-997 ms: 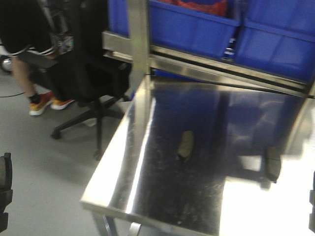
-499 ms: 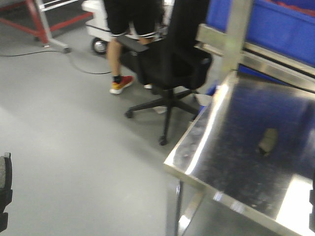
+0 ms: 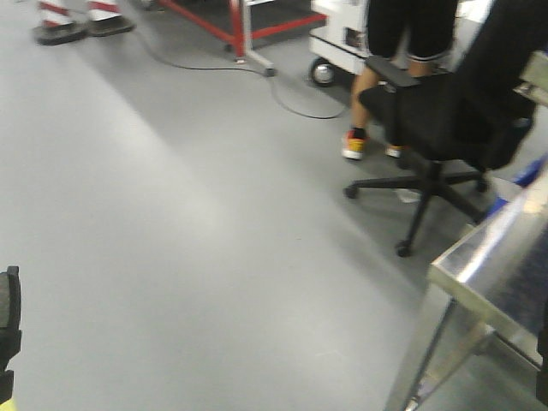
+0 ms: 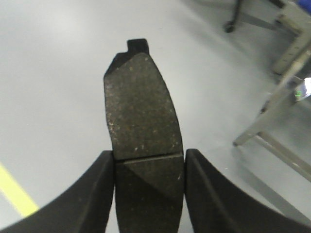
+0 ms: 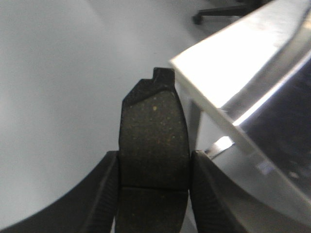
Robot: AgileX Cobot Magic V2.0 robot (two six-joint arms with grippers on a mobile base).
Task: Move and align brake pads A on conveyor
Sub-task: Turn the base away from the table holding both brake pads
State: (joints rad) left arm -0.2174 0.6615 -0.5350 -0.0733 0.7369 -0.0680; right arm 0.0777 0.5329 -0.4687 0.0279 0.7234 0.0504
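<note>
Grips the left pad [image 4: 141, 111] in the left claw [image 4: 149, 160], fingers [image 4: 97, 194] shut on both long edges of its lower half, upper half jutting free over bare floor [image 4: 58, 73]. Grips the right pad [image 5: 154, 121] the same way in the right claw [image 5: 154, 160], closed tight on both sides. Holds that pad's far end just beside the corner of the steel surface [image 5: 228, 63], bright edge slanting off to the right; cannot tell whether pad and edge touch. Leaves wide grey floor open left of both claws and ahead. Passes a yellow line [image 4: 17, 194] low on the left.

Farther right, meets the surface's steel legs [image 4: 272, 121], slanted braces between them closing off the room underneath. Beyond the corner, finds a black swivel chair [image 3: 445, 111], castors on the floor, close by the surface's far side. Behind it, a person [image 3: 366, 86] in dark shorts and red-and-yellow shoes. Farther back, a white cart [image 3: 342, 34] on a wheel, a black cable [image 3: 295, 107] looping over the floor, a red frame [image 3: 257, 21], and striped posts [image 3: 60, 17] at the far left.

Both pads: dark grey, rough and speckled, curved oblong. Thin groove across the middle, about level with the fingertips; small square tab at the far end.
</note>
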